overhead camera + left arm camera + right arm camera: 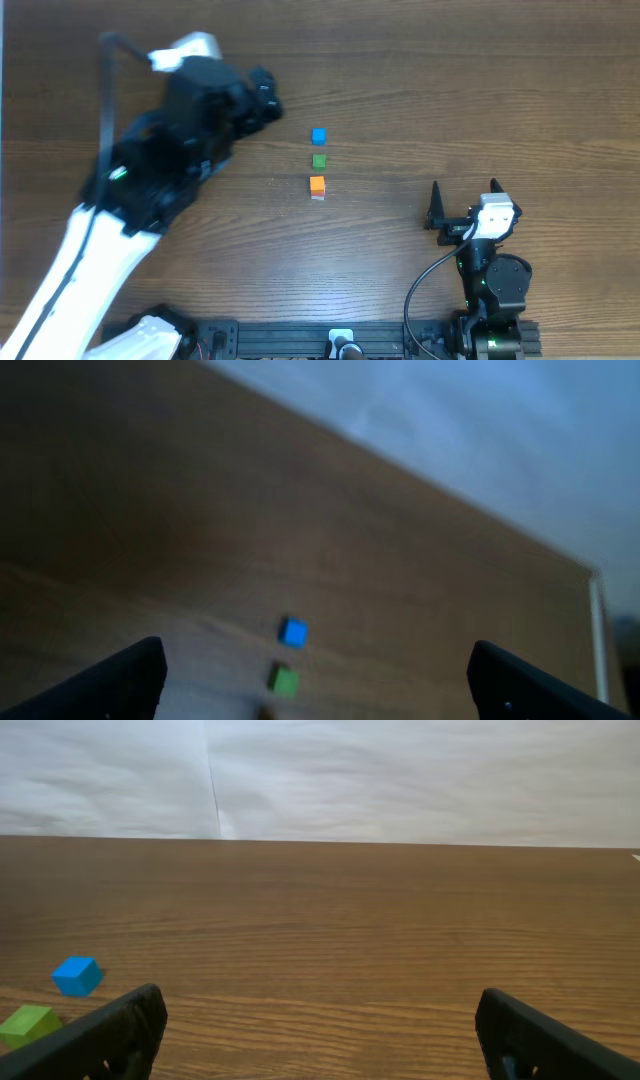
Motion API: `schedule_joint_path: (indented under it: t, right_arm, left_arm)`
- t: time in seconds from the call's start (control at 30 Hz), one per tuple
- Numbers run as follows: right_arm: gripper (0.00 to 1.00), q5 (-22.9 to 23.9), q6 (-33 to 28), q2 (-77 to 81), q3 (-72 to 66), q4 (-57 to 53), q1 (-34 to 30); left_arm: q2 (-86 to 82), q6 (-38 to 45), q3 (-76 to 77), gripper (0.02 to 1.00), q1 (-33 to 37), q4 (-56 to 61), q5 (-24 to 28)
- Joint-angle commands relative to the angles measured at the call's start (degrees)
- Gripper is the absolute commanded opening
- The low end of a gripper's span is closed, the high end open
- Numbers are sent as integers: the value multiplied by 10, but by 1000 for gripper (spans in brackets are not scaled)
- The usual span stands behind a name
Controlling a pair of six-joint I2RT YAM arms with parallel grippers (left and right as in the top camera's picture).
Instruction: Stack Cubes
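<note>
Clock read on the top view, 12 pointing away from the arm bases.

- Right claw [466,200]: close to its own base, at about 3–4 o'clock of the cube row and well apart from it. Fingers spread wide, nothing held.
- Orange cube [317,184]: nearest of the three, sitting on a pinkish-red cube near the middle.
- Green cube [319,161]: just beyond orange at 12 o'clock, with a small gap between them, not touching.
- Blue cube [318,136]: next at 12 o'clock, with a similar gap from green. The three form a short straight line along 6–12, blue and green flat on the counter.
- Left claw [262,100]: farthest out, at about 10 o'clock of blue. It appears raised, since its wrist view looks down on blue and green from a distance. Fingers wide apart, empty.

Progress (judgement): orange is already stacked on another cube. Blue and green each rest on the wood alone and neither claw touches one. One placement is done, the orange cube onto a base cube. The left claw looks better placed to reach the cubes, as the row lies ahead of it. The pinkish-red cube serves as the base.
</note>
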Motion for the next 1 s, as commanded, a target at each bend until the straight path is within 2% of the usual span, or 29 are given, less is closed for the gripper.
schedule_joint_path:
  t: [0.03,0.3,0.57,0.83,1.0]
  right_arm:
    - [991,-6,1,-6,-4,1,4]
    - [993,-6,1,-6,-4,1,4]
    - [993,-6,1,-6,-4,1,4]
    - [991,-6,1,-6,-4,1,4]
    - [991,-6,1,-6,-4,1,4]
  left_arm:
    - [-77,55,-28,954,47,11,-3]
    - [-293,163,-228,954,184,161,108]
    - [-524,276,-483,954,271,278,188]
    - [-666,346,-639,958,304,309,244]
    - [-699,358,-692,943,317,333,266]
